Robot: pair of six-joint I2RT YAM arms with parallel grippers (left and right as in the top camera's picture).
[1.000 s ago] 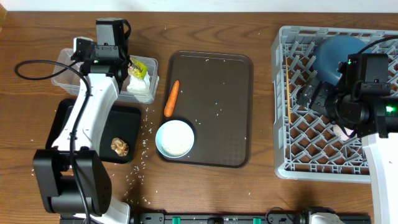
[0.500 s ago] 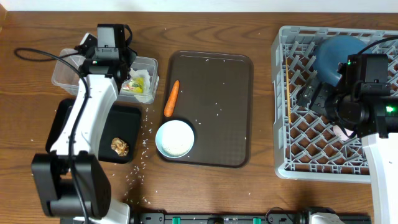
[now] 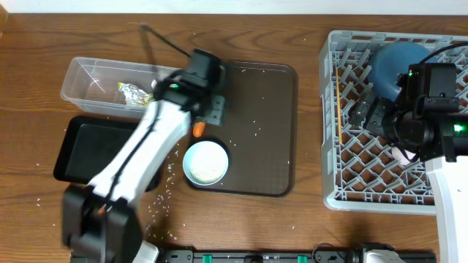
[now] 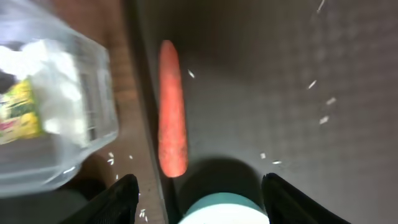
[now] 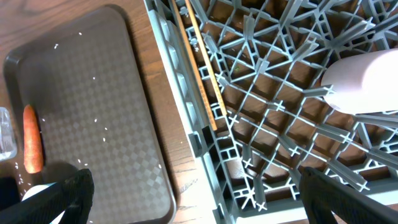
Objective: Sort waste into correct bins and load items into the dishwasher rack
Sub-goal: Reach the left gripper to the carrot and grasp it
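Clear tub: far left of the table, toward the back; the snack wrapper lies inside, near the middle.
Black tray: just in front of the tub; the left arm crosses its right end.
Rice grains: scattered on the table beside the black tray, with more across the serving tray.
Left gripper: over the serving tray's left edge, fingers partly open with nothing gripped (the overhead view of this arm is blurred).
Carrot: lying flat along the serving tray's left edge, ahead of the left fingers and apart from them; the tub's corner is just beside it.
White bowl: upright on the serving tray's front-left corner, near the carrot's end.
Dishwasher rack: right side of the table.
Chopsticks: lying along the rack's left side.
Right gripper: above the rack's left portion, fingers wide apart, empty.
Dark-blue dish: in the rack's back section, partly behind the right arm.
Pink cup: in the rack, right of the chopsticks.
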